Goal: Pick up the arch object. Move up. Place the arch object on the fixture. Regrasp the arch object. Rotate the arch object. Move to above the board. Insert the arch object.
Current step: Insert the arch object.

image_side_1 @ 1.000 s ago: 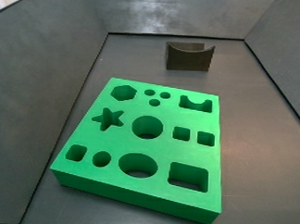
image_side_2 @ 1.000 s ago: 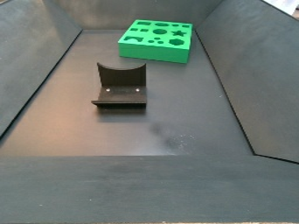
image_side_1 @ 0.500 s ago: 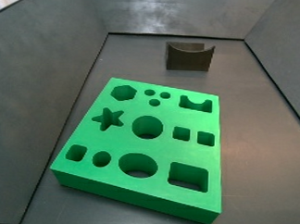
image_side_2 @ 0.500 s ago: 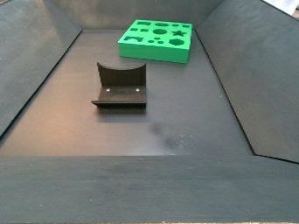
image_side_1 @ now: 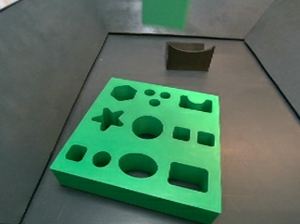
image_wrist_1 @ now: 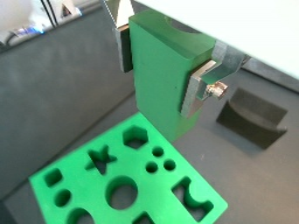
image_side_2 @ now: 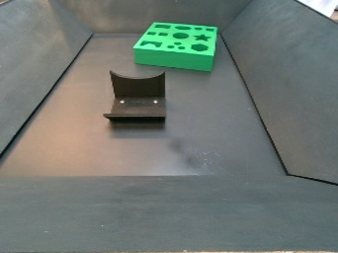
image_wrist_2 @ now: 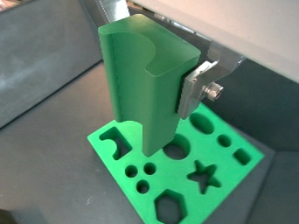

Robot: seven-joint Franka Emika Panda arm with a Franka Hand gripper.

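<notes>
Wrist views show the hand (image_wrist_1: 163, 68) clamped on the bright green arch block (image_wrist_2: 142, 83), held high over the flat green cutout board (image_wrist_1: 82, 188). Recommend aligning notch with the arch cutout (image_wrist_1: 194, 198), then descending squarely.

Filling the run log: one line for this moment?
gripper: shut on arch object | position: above board | fixture: empty | insertion: not yet done

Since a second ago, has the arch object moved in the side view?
Yes. The arch object now shows at the top edge of a side view, above and behind the fixture; earlier it was out of frame. The gripper is shut on it.
</notes>
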